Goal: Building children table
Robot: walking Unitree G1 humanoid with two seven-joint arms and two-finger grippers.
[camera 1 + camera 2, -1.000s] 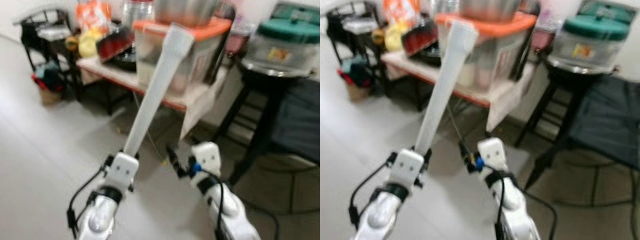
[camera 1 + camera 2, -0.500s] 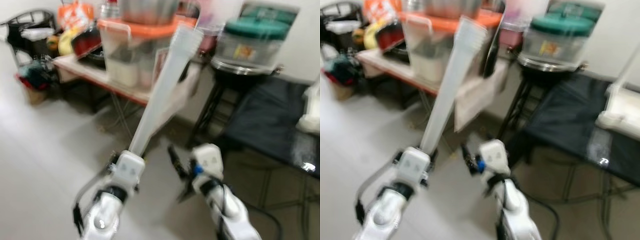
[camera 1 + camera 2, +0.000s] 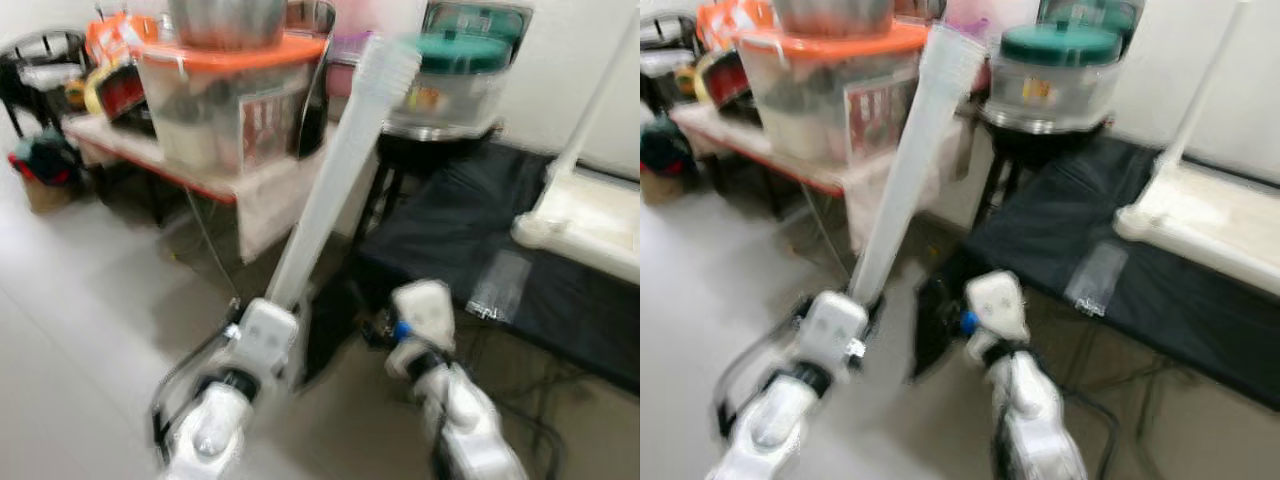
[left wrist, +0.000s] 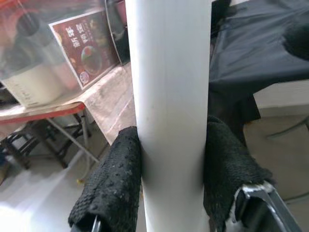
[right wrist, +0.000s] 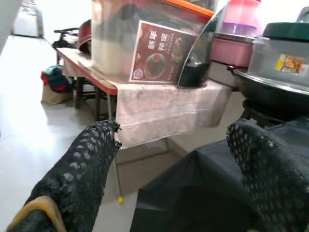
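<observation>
Before a cluttered bench (image 3: 150, 150), the left gripper (image 4: 169, 183) clamps an upward-tilted white table leg (image 3: 335, 180); the right gripper (image 5: 178, 159) gapes wide, the storage box's blurred label seemingly Chinese.

Two silver-white arms rise from the bottom of the head views, each ending in a boxy white wrist housing, with a loose black cable looping along the outer side of the left arm (image 3: 215, 430) at lower left and a small blue spot on the housing of the right arm (image 3: 455, 420) at lower centre. In the left wrist view, the left gripper (image 4: 170, 183) has two black fingers (image 4: 110, 188) with a knobbly, dotted rubber skin, and a strip of bare metal with a small bolt shows at the lower right corner. The right gripper (image 5: 181, 159) has the same black, bumpy-textured fingers (image 5: 77, 179), and a yellow-orange band crosses the base of one finger in the lower left corner of the right wrist view.
</observation>
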